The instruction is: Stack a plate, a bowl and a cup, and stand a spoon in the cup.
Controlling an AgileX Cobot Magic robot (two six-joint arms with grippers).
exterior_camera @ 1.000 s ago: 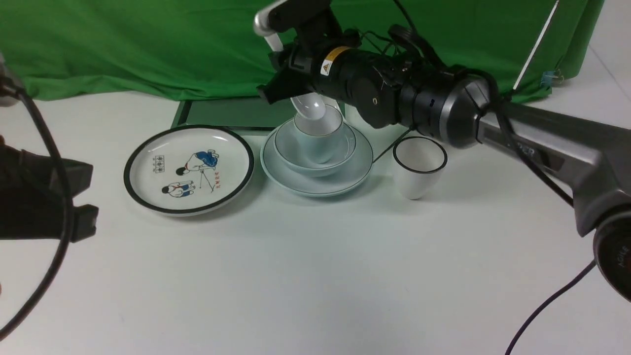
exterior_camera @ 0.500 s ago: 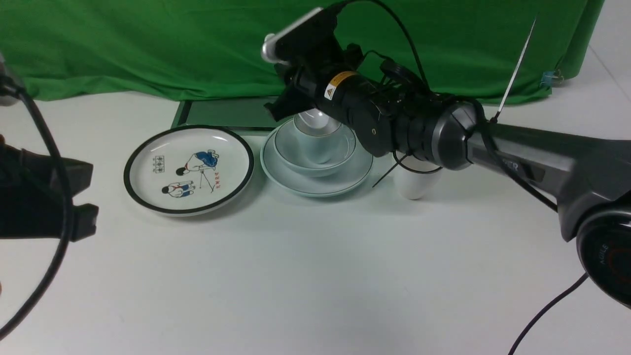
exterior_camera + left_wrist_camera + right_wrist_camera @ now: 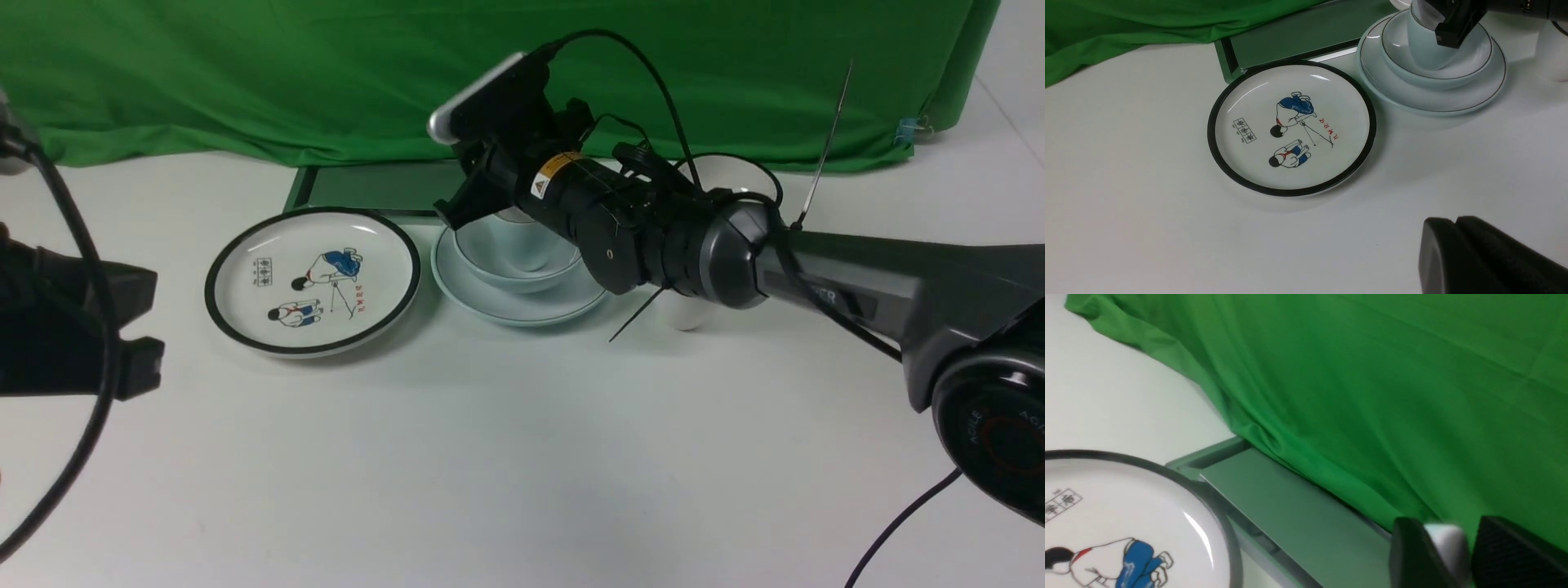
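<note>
A white counter [image 3: 408, 457] runs up to a green curtain [image 3: 245, 73], a green box [image 3: 384, 186] at the curtain's foot. The right tool [image 3: 1433, 555] is partly open around the spoon [image 3: 1447, 543] over the cup [image 3: 522, 245], which sits in a bowl [image 3: 522, 284] on a plate [image 3: 522, 314]. The right wrist view shows the spoon's pale handle, apparently between the fingers, hidden in the front view; the left wrist view shows the left tool [image 3: 1455, 220], closed and empty, and the cup's side.
</note>
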